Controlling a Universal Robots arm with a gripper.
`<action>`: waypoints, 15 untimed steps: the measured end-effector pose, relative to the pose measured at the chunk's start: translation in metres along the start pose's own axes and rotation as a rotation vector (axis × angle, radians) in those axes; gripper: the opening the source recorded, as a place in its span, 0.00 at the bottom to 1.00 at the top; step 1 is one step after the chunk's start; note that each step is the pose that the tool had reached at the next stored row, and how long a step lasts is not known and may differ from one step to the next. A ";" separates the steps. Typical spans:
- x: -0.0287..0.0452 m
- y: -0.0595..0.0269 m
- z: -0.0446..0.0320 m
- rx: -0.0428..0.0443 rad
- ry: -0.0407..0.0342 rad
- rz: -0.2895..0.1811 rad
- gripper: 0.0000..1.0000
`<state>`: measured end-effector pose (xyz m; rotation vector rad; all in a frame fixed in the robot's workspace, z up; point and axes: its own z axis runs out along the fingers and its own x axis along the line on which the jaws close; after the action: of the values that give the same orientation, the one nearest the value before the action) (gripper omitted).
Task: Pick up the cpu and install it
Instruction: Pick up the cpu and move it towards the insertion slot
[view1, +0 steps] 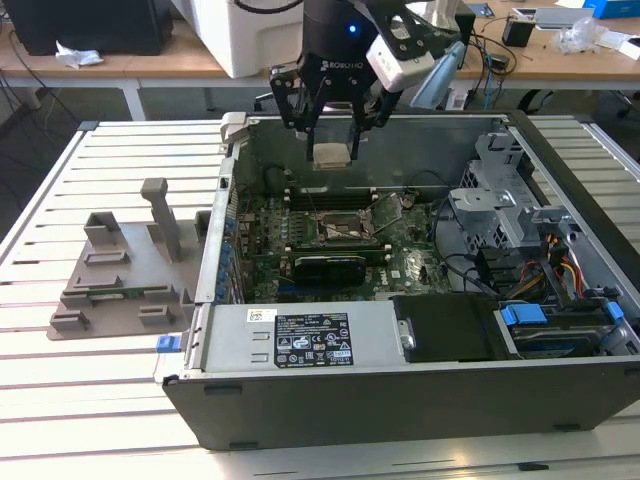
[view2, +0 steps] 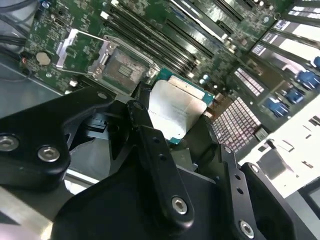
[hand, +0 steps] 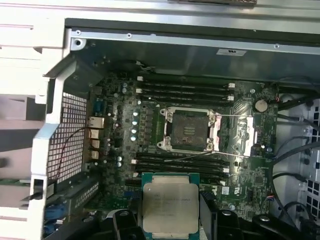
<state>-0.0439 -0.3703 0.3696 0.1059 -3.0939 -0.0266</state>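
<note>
Got the gripper (view1: 332, 138) clamped on the cpu (hand: 170, 207), hanging above the socket (hand: 190, 131). Sits frame-up on the motherboard (hand: 250, 181) inside the open case (view1: 400, 410).

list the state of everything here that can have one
gripper: shut on the cpu
cpu: held in the air over the motherboard, not in the socket
socket: open, empty, cover frame swung aside
computer case: lying flat, open on top

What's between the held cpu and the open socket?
In the first wrist view, a bank of long dark slots runs between the cpu and the socket.
</note>
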 end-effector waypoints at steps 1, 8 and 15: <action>-0.0023 -0.0002 0.0015 0.0001 0.0001 0.000 0.54; -0.0220 -0.0014 0.0181 0.0011 0.0015 0.000 0.54; -0.0290 0.0013 0.0350 0.0011 0.0016 0.000 0.54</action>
<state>-0.0167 -0.3665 0.3334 0.1059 -3.0924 -0.0249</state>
